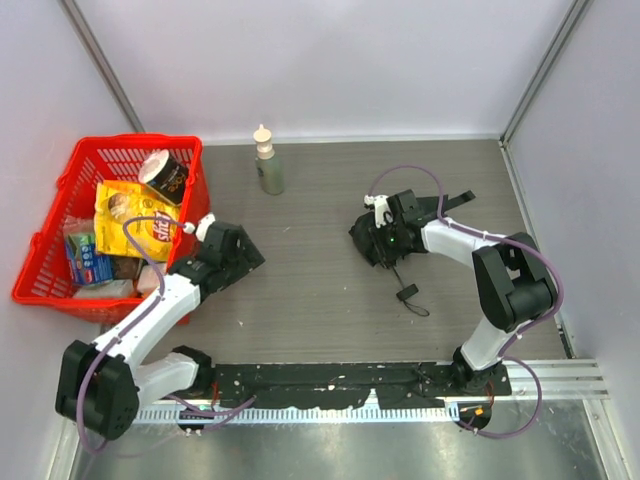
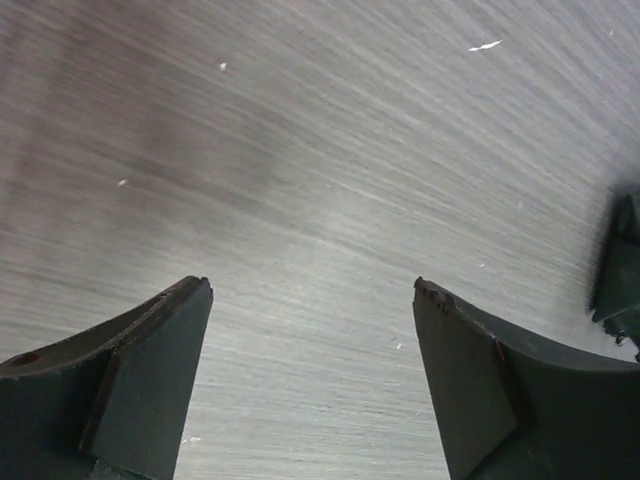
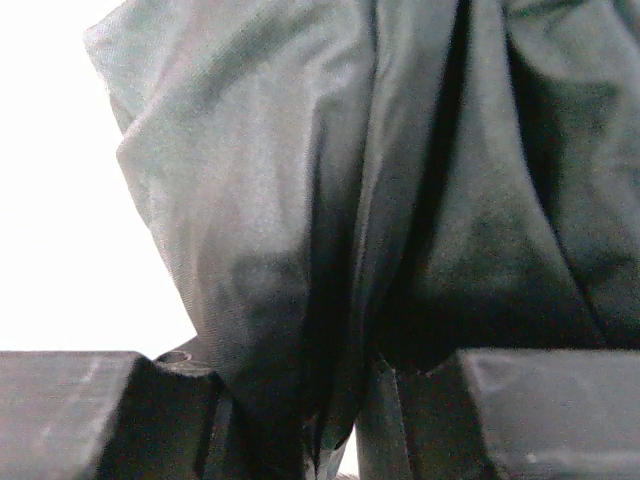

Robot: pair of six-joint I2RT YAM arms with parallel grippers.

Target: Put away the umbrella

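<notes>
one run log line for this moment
left tool: open, over table | right tool: shut on umbrella fabric | wrist loop: on table

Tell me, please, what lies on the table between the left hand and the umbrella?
Nothing: only bare wood-grain table separates the left hand from the umbrella, as the top view shows.

**Nothing here quite legible**

The yellow snack bag point(image 1: 135, 212) lying in the red basket point(image 1: 52, 215) has large red script across its front, too blurred to make out surely from above. The blue packet point(image 1: 88, 262) beside it carries print that is equally blurred. No writing shows in either close view from the wrists
</notes>
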